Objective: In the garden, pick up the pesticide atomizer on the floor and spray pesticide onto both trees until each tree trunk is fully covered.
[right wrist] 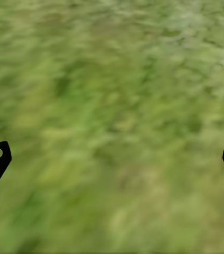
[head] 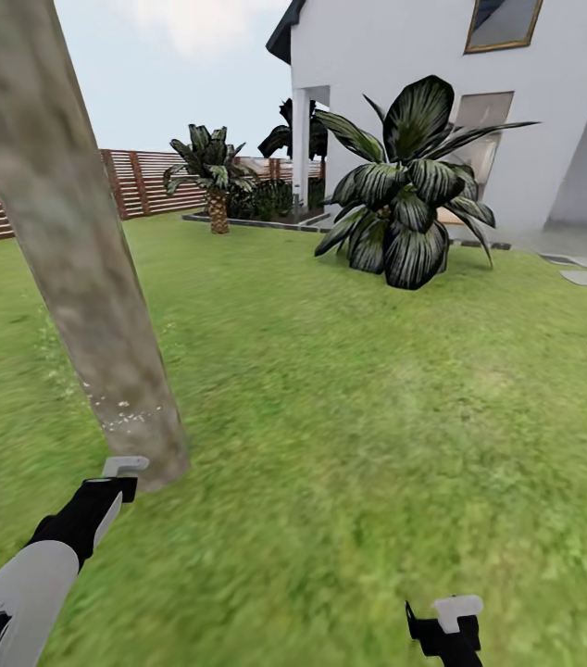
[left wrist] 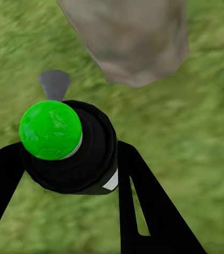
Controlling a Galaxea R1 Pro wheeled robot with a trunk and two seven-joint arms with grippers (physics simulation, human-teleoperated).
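1. My left claw [left wrist: 72,169] is pinching the pesticide atomizer [left wrist: 69,145]: in the left wrist view its black body sits between my two dark fingers [left wrist: 143,206], with a green round cap on top and a small grey nozzle pointing toward the tree trunk [left wrist: 133,39].

2. The tree trunk [head: 81,269] is my landmark. In the head view it is thick, mottled grey-tan and fills the left of the picture, leaning as the camera sees it. My left claw [head: 125,474] hangs just beside its base, low down near the lawn [head: 377,417].

3. My right claw [right wrist: 112,159] is spread wide and empty, with only grass between its tips. It hangs low over the lawn, well to the right of the trunk [head: 448,622].

4. I judge the pickup done and the spraying of this trunk in hand. A scatter of pale specks shows on the bark near the base; whether that is pesticide I cannot tell.

5. The next move calls for keeping the nozzle aimed at the bark and sweeping it up and around, since most of the trunk looks bare.

6. Beyond the trunk stand a broad-leaved plant [head: 409,199], a short palm [head: 212,176], a slatted fence [head: 136,181] and the white house [head: 405,56]. No second tall tree shows, so I will have to find it later.
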